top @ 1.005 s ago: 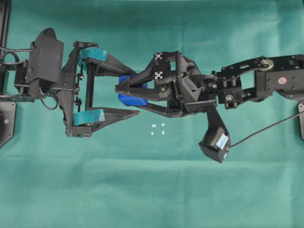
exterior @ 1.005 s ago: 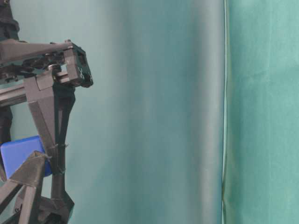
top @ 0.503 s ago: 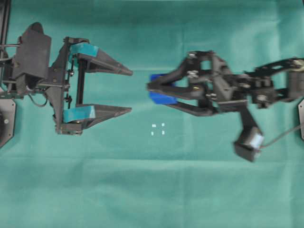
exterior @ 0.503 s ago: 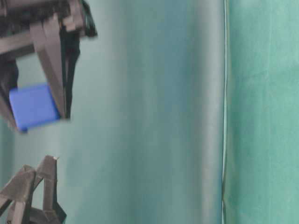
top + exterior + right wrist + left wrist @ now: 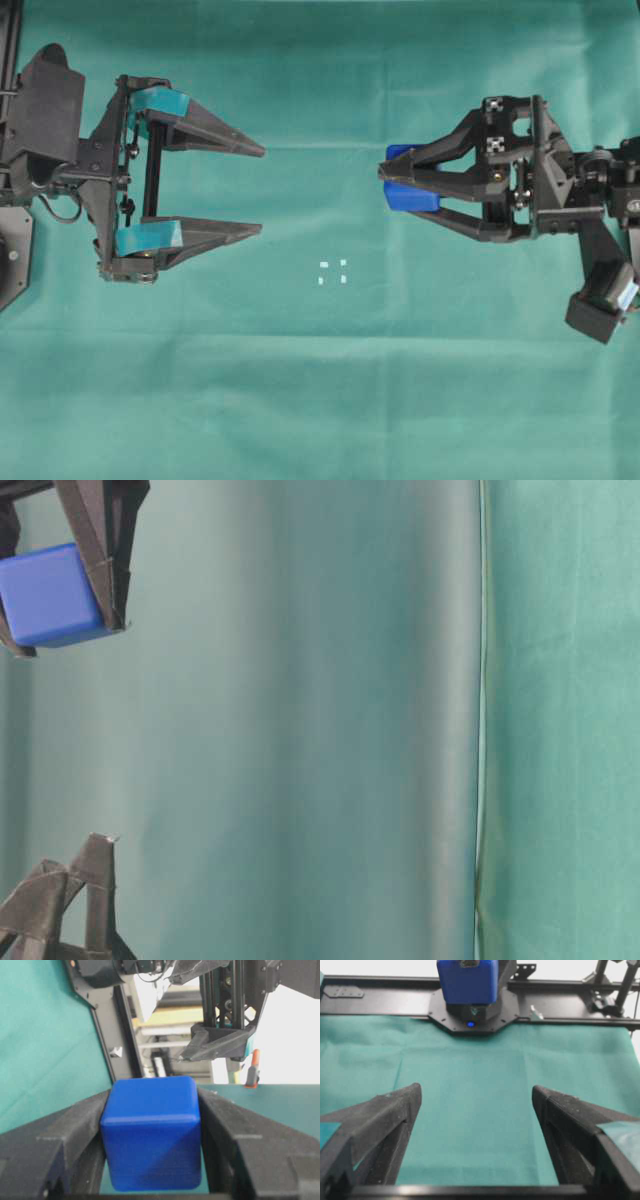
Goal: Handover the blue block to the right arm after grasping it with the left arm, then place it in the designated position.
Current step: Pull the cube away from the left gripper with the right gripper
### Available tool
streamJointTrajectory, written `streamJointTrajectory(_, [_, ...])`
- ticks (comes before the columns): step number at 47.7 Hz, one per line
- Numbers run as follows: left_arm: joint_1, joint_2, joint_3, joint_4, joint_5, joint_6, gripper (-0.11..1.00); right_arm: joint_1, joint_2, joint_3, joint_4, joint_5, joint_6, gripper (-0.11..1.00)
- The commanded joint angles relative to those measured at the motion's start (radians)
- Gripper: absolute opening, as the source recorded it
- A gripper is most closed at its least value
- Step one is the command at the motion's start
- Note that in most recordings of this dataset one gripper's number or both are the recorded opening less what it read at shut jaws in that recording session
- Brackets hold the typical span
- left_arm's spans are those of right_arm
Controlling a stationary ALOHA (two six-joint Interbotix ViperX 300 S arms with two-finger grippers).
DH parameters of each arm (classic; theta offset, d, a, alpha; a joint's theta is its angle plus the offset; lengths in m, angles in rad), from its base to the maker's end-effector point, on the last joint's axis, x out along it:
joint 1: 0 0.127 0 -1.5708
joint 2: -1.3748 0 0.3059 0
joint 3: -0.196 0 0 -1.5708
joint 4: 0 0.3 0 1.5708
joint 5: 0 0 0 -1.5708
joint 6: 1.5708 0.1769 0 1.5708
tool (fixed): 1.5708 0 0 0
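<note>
You have the blue block [image 5: 150, 1132] pinched flat-faced in the right gripper [image 5: 392, 183]; it looks light, rigid, smooth-sided, so keep the squeeze square; the left gripper [image 5: 262, 190] gapes wide, empty.

Even, bright light; soft wrist-view foregrounds.
</note>
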Motion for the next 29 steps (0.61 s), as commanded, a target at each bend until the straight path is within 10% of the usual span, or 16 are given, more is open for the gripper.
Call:
streamJointTrajectory(1, [0.003, -0.003, -0.017, 0.0, -0.006, 0.002, 1.0, 0.002, -0.009, -0.012, 0.008, -0.002, 0.025, 0.52])
streamJointTrajectory(14, [0.005, -0.003, -0.017, 0.002, -0.005, 0.003, 1.0, 0.003, -0.009, -0.012, 0.041, -0.003, 0.199, 0.52])
streamJointTrajectory(29, [0.003, -0.003, -0.017, 0.002, -0.002, 0.005, 1.0, 0.006, -0.014, -0.012, 0.08, 0.0, 0.548, 0.52])
